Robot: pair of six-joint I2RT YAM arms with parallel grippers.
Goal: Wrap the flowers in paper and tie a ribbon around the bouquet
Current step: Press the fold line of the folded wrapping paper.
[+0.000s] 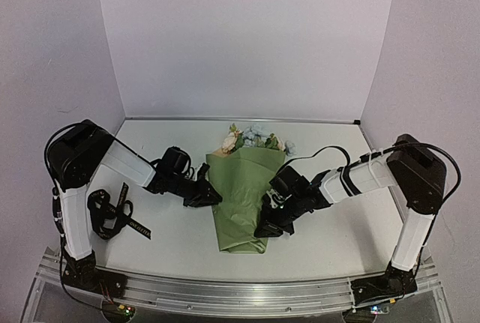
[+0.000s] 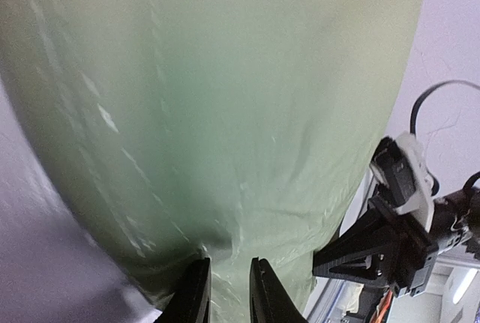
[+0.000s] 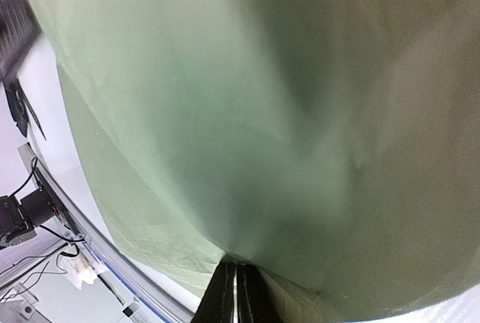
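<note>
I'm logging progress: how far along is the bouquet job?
Done: the paper is wrapped around the flowers, blooms showing at the far end. In hand: the right end effector pinches the paper's edge; the left end effector sits at the opposite edge. To do: the ribbon lies untied on the table.

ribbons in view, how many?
1. The ribbon lies loose on the table, left of the paper. More could be hidden under the paper.
</note>
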